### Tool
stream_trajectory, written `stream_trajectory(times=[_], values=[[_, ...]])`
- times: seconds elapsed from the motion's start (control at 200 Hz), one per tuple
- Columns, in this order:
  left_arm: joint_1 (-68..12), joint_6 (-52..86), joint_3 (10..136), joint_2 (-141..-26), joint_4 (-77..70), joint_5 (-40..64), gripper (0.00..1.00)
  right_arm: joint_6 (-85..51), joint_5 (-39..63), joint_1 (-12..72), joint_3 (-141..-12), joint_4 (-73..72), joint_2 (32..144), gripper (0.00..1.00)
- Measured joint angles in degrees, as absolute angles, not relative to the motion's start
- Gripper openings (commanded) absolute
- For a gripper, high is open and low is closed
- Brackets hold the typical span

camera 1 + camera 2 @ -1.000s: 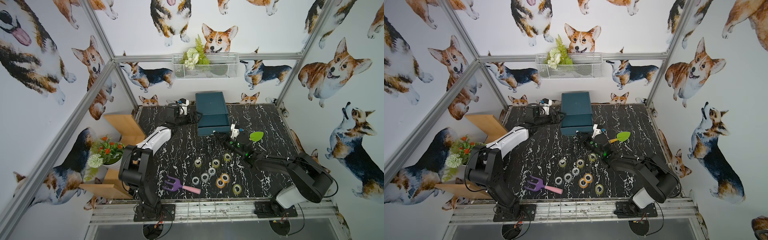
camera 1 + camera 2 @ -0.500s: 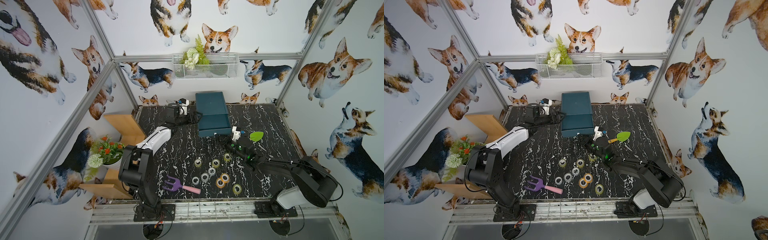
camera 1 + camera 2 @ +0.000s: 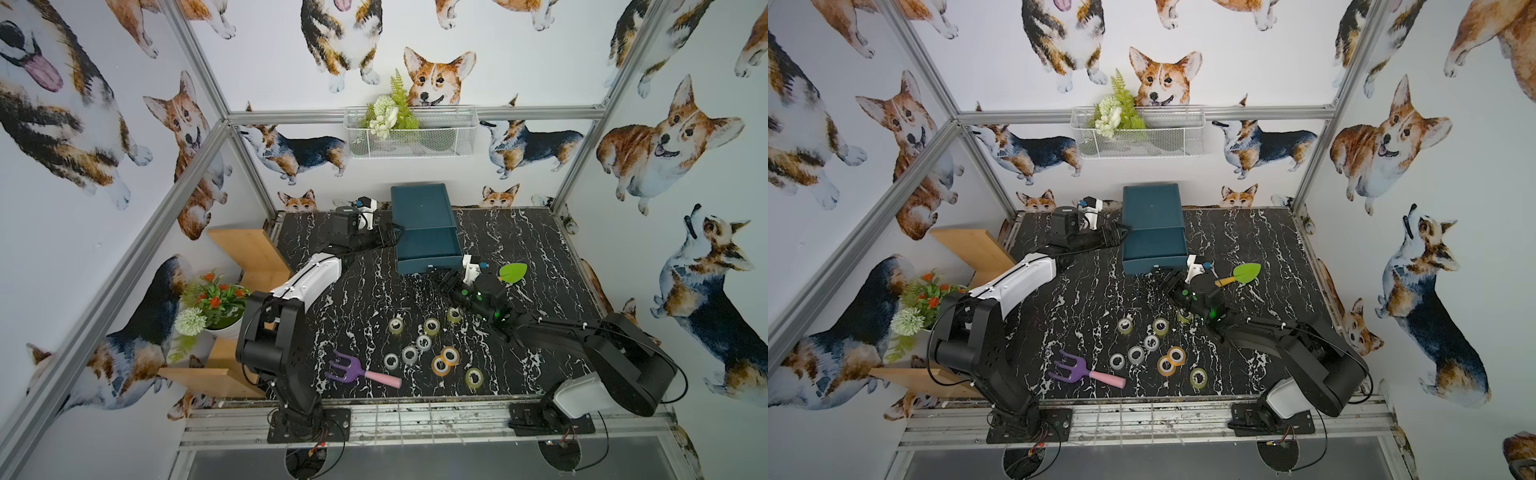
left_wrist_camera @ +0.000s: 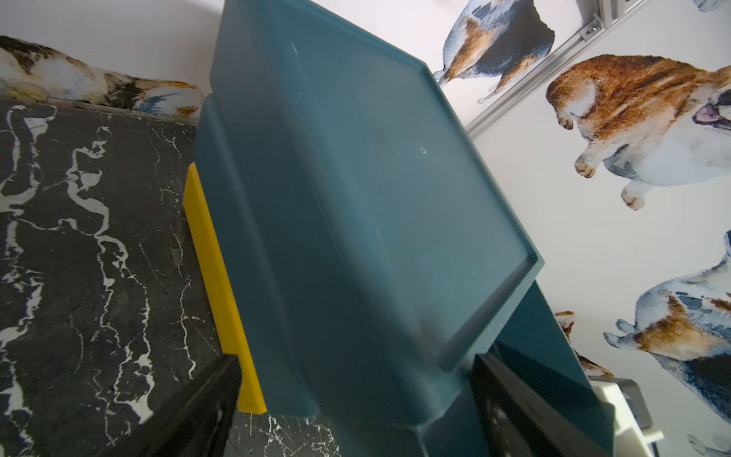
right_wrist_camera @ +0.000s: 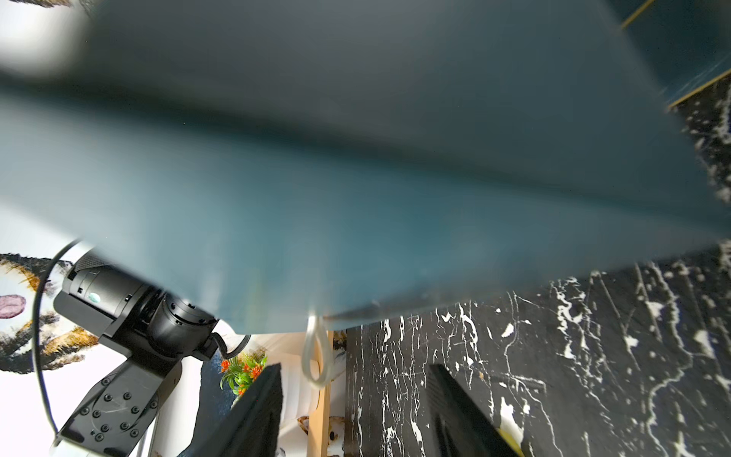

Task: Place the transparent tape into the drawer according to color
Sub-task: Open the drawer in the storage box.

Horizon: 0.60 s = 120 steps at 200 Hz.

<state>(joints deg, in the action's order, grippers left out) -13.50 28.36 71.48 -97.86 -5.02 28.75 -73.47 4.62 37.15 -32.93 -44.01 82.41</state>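
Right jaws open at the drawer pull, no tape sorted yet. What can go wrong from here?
1. The white cord loop hangs between the open jaws of the right gripper; a skewed retreat may snag it and tug the teal plastic drawer.
2. A yellow-green see-through tape roll lies right beside the right arm; a low swing could knock it away.
3. The green toy shovel by that wrist may get shoved.

No legible text, label, number or sign in any view. A round sticker (image 5: 94, 296) on a black arm joint (image 5: 118, 304) is too small to read.
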Motion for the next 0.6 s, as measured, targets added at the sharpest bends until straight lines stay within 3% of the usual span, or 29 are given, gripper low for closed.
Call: stream_trajectory(times=[0.601], values=[[-13.9,31.7,70.3,-82.9,2.0,19.8,1.00,-46.0,5.3,37.2,-35.2,-6.7,68.1,0.69]])
